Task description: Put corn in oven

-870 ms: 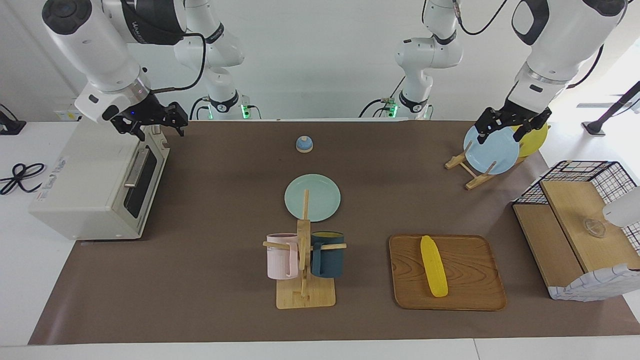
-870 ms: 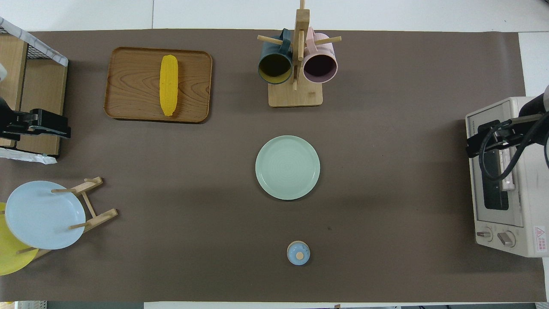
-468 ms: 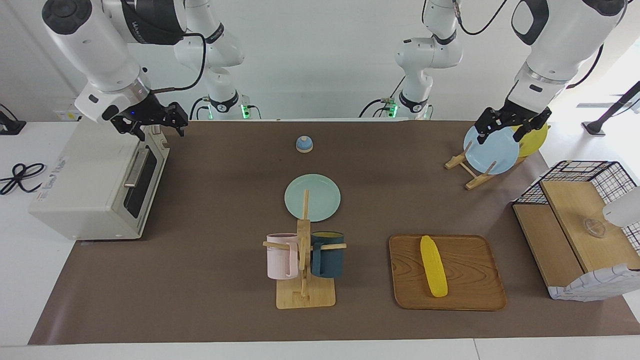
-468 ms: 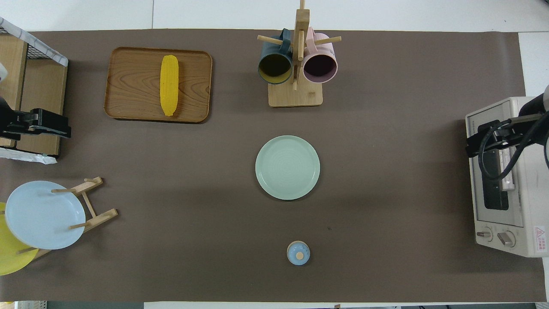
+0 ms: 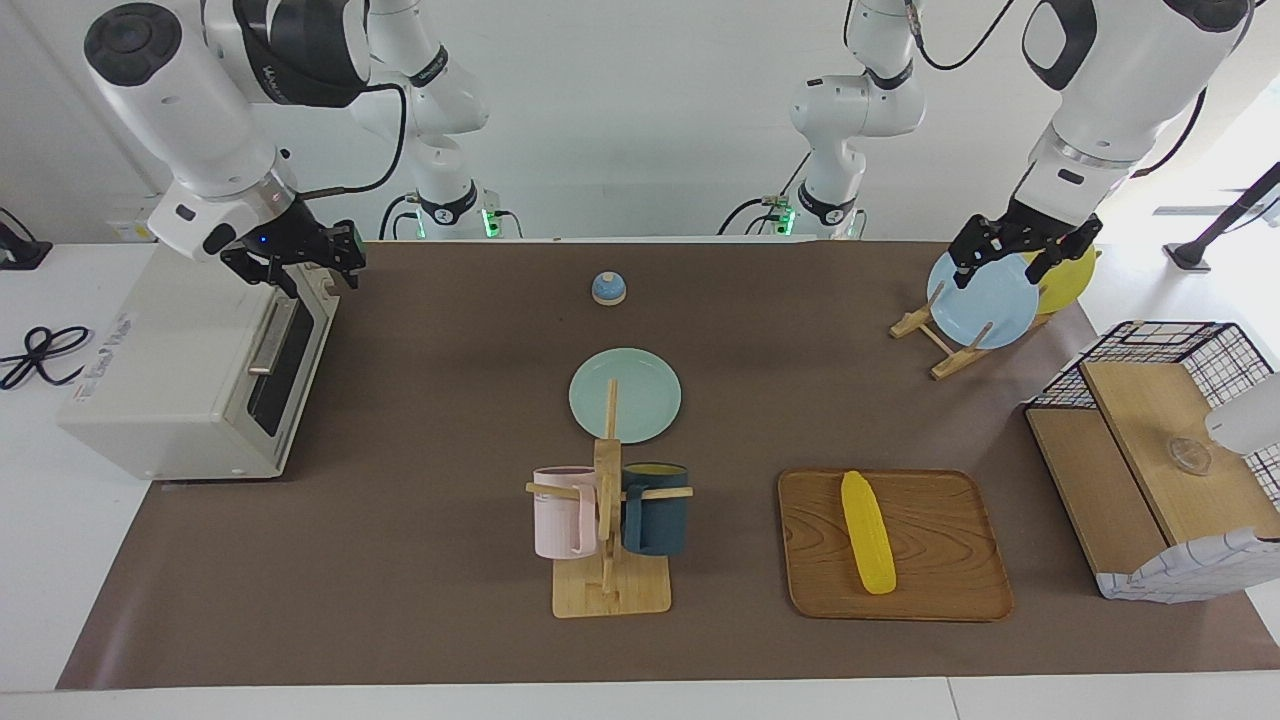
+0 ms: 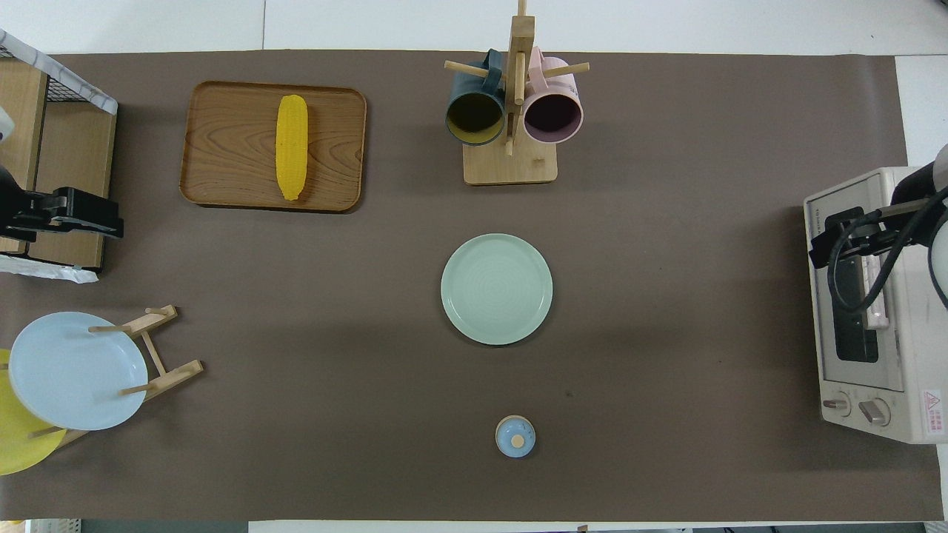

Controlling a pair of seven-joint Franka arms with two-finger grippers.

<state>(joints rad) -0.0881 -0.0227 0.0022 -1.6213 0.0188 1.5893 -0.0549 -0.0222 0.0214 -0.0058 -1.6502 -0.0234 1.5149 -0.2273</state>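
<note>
The yellow corn (image 5: 867,532) lies on a wooden tray (image 5: 940,590) toward the left arm's end of the table; it also shows in the overhead view (image 6: 292,146). The cream-white oven (image 5: 180,370) stands at the right arm's end with its door shut and its bar handle (image 5: 268,335) showing. My right gripper (image 5: 300,268) is open and empty, over the top front edge of the oven (image 6: 874,385). My left gripper (image 5: 1005,265) is open and empty, high up between the tray and the plate rack, well away from the corn.
A green plate (image 5: 625,395) lies mid-table. A mug rack (image 5: 610,590) with a pink and a dark blue mug stands farther from the robots. A small blue knob (image 5: 608,288) is near the robots. A rack holds a blue plate (image 5: 985,310) and a yellow plate (image 5: 1075,280). A wire-and-wood basket (image 5: 1160,450) stands beside the tray.
My right gripper has shifted a little toward the oven's top and turned slightly. The left gripper, the corn and the oven door have not moved.
</note>
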